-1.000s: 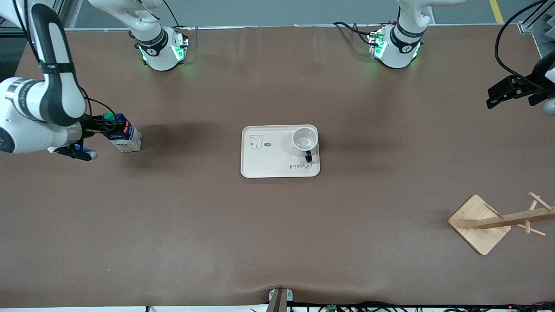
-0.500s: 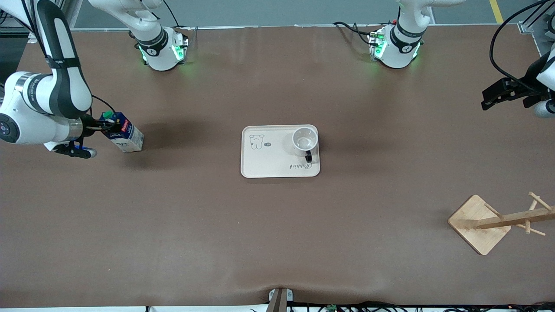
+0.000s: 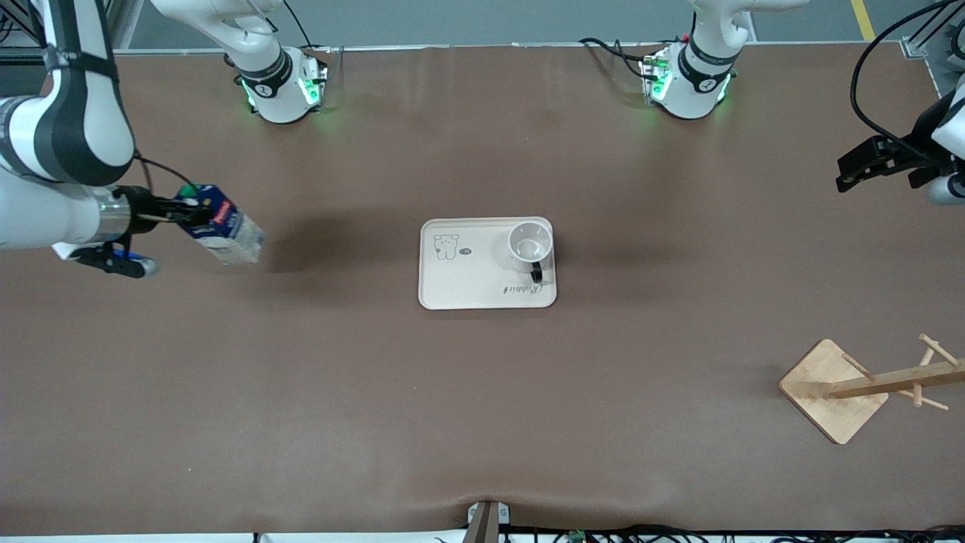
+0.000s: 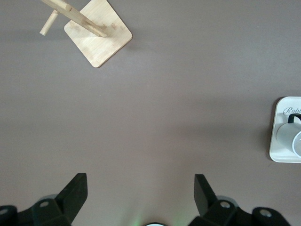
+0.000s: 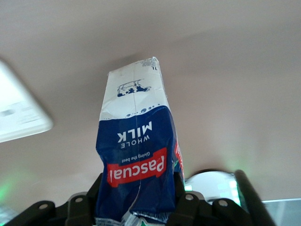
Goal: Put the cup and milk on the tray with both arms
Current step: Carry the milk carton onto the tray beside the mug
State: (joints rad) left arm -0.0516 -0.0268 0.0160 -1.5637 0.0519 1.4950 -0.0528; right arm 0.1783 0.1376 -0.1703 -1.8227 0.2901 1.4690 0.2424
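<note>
The cream tray [image 3: 467,283] lies mid-table with the white cup [image 3: 530,243] standing on its corner toward the left arm's end; both also show in the left wrist view, the tray [image 4: 277,141] and the cup [image 4: 294,134]. My right gripper [image 3: 179,216] is shut on the top of the dark-blue milk carton [image 3: 222,224], holding it tilted above the table toward the right arm's end. In the right wrist view the carton [image 5: 136,160] sits squeezed between the fingers. My left gripper [image 3: 867,162] is open and empty, held high at the left arm's end.
A wooden rack with a square base [image 3: 833,390] and pegs [image 3: 905,377] stands nearer the front camera at the left arm's end; it shows in the left wrist view [image 4: 98,37] too. The arm bases [image 3: 283,83] glow green.
My right gripper has lifted the milk carton off the table and tilted it further. My left gripper held still.
</note>
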